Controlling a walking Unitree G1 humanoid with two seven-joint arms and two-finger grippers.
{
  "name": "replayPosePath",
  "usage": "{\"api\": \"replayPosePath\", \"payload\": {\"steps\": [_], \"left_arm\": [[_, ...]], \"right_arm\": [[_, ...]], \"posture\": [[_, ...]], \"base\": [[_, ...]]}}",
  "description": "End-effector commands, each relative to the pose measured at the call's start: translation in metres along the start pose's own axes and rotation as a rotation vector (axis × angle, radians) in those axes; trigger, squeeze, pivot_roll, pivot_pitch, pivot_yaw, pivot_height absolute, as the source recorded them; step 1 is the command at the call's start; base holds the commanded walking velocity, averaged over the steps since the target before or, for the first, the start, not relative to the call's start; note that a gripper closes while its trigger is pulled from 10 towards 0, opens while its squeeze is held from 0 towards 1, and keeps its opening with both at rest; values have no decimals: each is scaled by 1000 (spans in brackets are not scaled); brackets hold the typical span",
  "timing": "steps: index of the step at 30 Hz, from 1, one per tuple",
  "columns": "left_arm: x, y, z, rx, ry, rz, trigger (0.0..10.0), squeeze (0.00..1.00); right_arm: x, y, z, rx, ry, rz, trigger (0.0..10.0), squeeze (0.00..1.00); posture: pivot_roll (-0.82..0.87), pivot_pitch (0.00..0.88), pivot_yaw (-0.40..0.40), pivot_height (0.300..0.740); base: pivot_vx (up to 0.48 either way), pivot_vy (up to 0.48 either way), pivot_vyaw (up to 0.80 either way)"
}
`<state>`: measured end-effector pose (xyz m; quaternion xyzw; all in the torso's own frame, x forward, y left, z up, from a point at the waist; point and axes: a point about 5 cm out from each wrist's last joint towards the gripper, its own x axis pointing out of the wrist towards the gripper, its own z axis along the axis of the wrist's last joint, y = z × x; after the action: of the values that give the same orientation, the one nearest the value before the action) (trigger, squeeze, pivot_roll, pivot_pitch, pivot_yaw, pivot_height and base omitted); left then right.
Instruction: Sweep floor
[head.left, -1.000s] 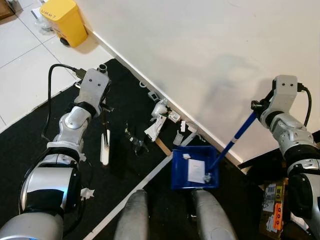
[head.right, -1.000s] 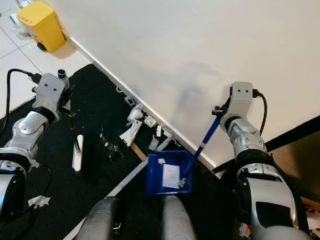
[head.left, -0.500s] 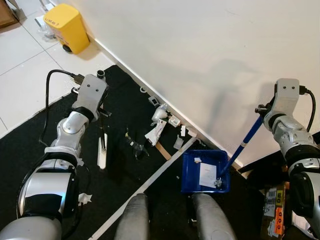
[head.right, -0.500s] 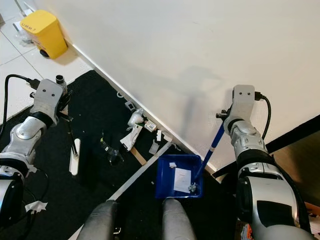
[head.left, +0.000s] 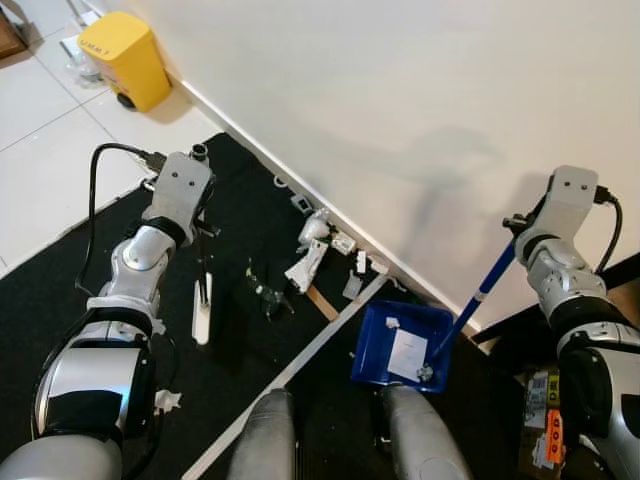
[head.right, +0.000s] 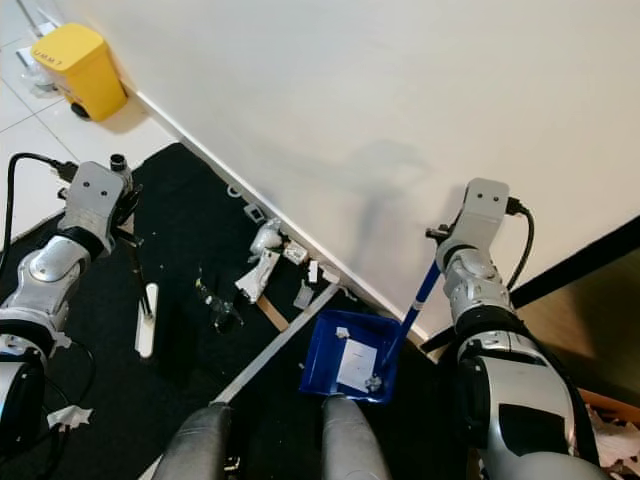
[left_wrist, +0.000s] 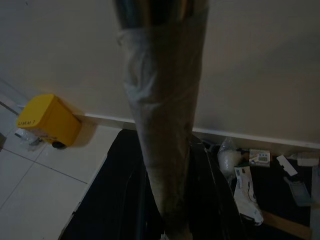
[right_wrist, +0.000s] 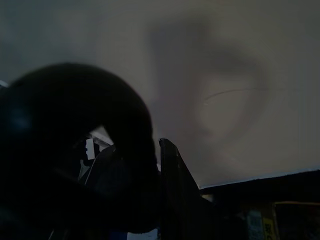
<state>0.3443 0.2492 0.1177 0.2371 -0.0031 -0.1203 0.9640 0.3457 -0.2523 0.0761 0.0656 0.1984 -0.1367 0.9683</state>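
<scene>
right gripper (head.left: 520, 235) holds dustpan (head.left: 400, 345) handle | left gripper (head.left: 203, 222) holds broom (head.left: 203, 300)

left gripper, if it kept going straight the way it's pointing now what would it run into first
Probably the white wall: the left gripper, holding the broom handle, faces it across the black mat; depth is unclear.
</scene>
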Motion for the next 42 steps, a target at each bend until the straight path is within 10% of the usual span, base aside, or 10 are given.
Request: {"api": "replayPosePath", "payload": {"steps": [1, 26, 42], "left_arm": [[0, 3, 3, -1, -24, 21, 10000, 0], [1, -1, 4, -15, -31, 14, 10000, 0], [-3, 1, 1, -8, -33, 6, 10000, 0]], "right_arm": [[0, 13, -3, 107, -5, 60, 10000, 0], [0, 34, 2, 260, -36, 68, 10000, 0], [2, -3, 38, 34, -91, 84, 10000, 0]], "posture": [[16, 96, -3, 740], [11, 103, -4, 740], [9, 100, -6, 740]], "base": [[0, 0, 0], [0, 0, 0], [0, 0, 0]]}}
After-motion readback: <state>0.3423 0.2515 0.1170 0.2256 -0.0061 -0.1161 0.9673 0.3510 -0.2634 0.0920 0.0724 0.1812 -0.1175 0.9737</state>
